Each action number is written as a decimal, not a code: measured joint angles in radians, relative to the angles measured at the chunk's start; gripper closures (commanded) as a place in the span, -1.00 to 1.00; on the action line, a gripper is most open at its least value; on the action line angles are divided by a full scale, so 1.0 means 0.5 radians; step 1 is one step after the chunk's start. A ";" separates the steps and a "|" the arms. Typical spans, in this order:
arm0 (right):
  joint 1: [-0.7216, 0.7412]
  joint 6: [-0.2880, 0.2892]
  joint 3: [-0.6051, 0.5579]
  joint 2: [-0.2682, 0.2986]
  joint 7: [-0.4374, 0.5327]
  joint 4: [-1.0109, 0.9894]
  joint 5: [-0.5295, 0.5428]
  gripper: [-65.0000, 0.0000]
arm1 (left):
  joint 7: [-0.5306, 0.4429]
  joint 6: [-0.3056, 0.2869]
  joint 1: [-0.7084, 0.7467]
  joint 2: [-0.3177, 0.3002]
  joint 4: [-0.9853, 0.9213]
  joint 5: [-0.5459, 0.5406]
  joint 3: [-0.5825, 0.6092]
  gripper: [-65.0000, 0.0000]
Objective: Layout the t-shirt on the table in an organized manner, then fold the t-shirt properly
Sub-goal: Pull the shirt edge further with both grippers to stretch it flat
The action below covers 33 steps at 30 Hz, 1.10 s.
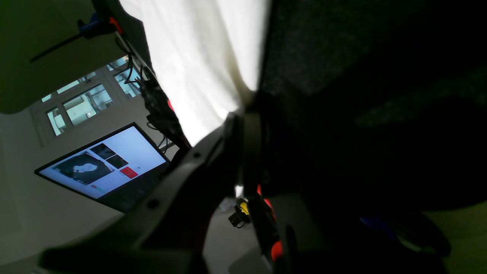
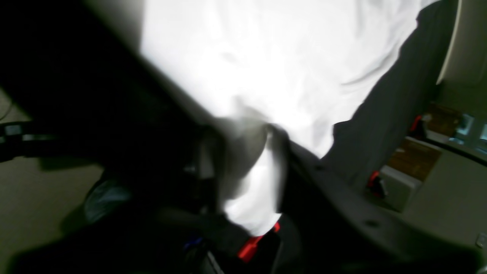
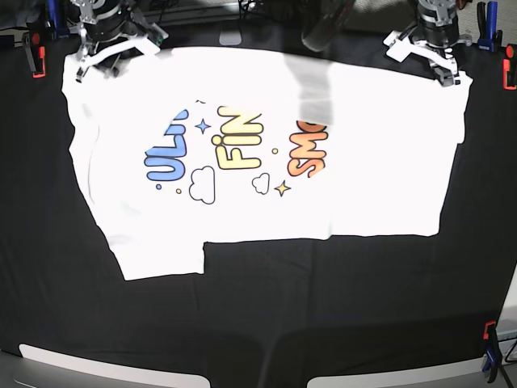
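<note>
Two grippers sit at the far edge of the table [image 3: 258,323], one at each far corner of the t-shirt [image 3: 266,145], which lies spread print-up across the black cloth. The left gripper [image 3: 436,56], at the far right, is closed tight and seems to pinch white fabric there. The right gripper [image 3: 113,48], at the far left, has a fold of shirt between its fingers in its own wrist view, though blur leaves it unclear whether it grips firmly or is letting go. Laying out looks unfinished: the body is doubled over at the far side and white fabric cuts off part of the print, and the near-left part hangs lower than the rest and the left edge is uneven. Folding has not begun.
</note>
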 measured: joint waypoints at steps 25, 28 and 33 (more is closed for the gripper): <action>-0.210 -0.098 -0.090 0.001 -0.156 0.018 -0.312 1.00 | 0.123 0.005 0.234 0.000 0.124 0.172 0.001 1.00; -0.261 -0.106 -0.124 0.005 -0.161 0.024 -0.436 1.00 | 0.130 0.027 0.229 -0.002 0.147 0.173 0.000 1.00; -0.265 -0.106 -0.143 0.006 -0.190 0.024 -0.444 1.00 | 0.139 0.027 0.225 -0.005 0.147 0.172 0.000 1.00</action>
